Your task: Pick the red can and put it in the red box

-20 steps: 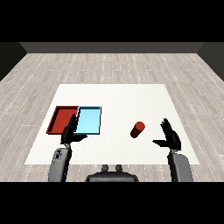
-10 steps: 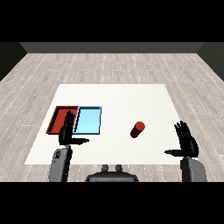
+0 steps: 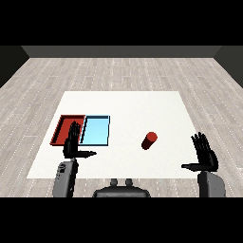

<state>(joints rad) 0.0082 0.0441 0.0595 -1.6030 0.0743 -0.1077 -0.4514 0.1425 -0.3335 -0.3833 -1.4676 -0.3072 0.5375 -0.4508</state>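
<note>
The red can [image 3: 149, 141] is standing on the white tabletop [image 3: 133, 107], right of the light blue tray [image 3: 96, 131] and well apart from both hands. The red tray [image 3: 64, 129] is lying side by side with the light blue tray, at its left. The right hand [image 3: 206, 155] is hovering near the tabletop's right edge, fingers straight and spread wide, thumb extended, holding nothing. The left hand [image 3: 73, 143] is hovering over the near edges of the trays, fingers straight, thumb out, holding nothing.
</note>
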